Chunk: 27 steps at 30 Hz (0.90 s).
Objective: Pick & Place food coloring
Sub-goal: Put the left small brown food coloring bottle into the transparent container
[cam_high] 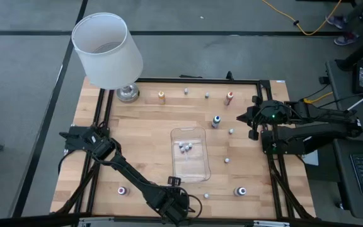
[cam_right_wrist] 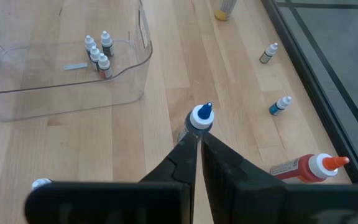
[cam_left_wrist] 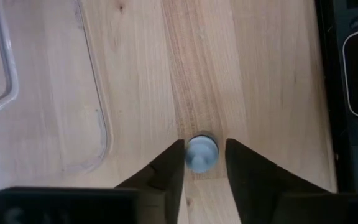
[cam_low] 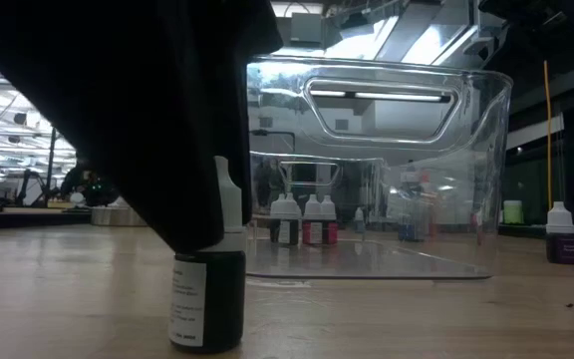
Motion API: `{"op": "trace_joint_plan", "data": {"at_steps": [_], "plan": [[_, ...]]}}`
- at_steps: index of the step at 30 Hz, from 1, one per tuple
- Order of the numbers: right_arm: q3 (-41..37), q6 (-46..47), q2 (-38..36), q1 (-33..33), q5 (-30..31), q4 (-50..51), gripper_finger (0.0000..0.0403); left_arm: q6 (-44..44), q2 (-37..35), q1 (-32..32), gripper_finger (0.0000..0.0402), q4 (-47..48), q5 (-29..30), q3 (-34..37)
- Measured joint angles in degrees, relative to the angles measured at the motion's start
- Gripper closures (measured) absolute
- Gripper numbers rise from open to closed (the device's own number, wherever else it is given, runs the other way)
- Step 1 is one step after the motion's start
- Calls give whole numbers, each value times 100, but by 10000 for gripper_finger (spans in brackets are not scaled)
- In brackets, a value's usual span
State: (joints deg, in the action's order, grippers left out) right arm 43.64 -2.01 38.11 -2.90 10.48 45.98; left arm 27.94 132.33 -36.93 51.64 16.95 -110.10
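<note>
So the left gripper (cam_left_wrist: pixel 202 163) is down at the near edge of the table (cam_high: pixel 144 135), just off the tray's (cam_high: pixel 200 171) near corner, straddling a little dark bottle (cam_left_wrist: pixel 201 152) that's standing upright. From the wrist cam the pale cap sits right between the two fingers, and the jaws look close on either side of it but I honestly can't tell if they've actually pinched it or there's a sliver of gap left. In the low view the bottle's base is flat on the wood, so it's not lifted. I'd call this the grasp step of the pick. Next move, I reckon, is finishing the squeeze, lifting straight up so it doesn't tip, then swinging over the tray wall to drop it in with the four bottles (cam_high: pixel 184 147) already sitting there. The right gripper (cam_right_wrist: pixel 199 138) is parked by the far-right side of the table with its jaws together, tips well above and to one side of a blue-capped bottle (cam_right_wrist: pixel 201 117) but not holding it. Plenty of other bottles are scattered around, including a purple-capped one (cam_high: pixel 122 190) near the front left, so lots left to do.
</note>
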Motion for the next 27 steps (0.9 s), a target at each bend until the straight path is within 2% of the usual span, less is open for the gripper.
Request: {"op": "trace_joint_plan", "data": {"at_steps": [6, 12, 16, 20, 24, 27], "plan": [[0, -3, 2, 0, 0, 2, 375, 0, -2, 46, 337, -24, -112, -11], [0, -137, 2, 1, 0, 2, 375, 244, -20, 66, 341, 35, -162, -82], [0, -148, 0, 2, 0, 2, 375, 240, -24, 7, 342, 522, 38, -677], [0, -148, 1, 1, 1, 2, 375, 282, -24, -70, 343, 1474, 422, -1515], [0, -148, 2, 1, 0, 2, 375, 440, -28, -83, 343, 2417, 476, -2398], [0, -148, 0, 0, 0, -2, 375, 759, -267, -19, 343, 2531, 374, -2351]]}}
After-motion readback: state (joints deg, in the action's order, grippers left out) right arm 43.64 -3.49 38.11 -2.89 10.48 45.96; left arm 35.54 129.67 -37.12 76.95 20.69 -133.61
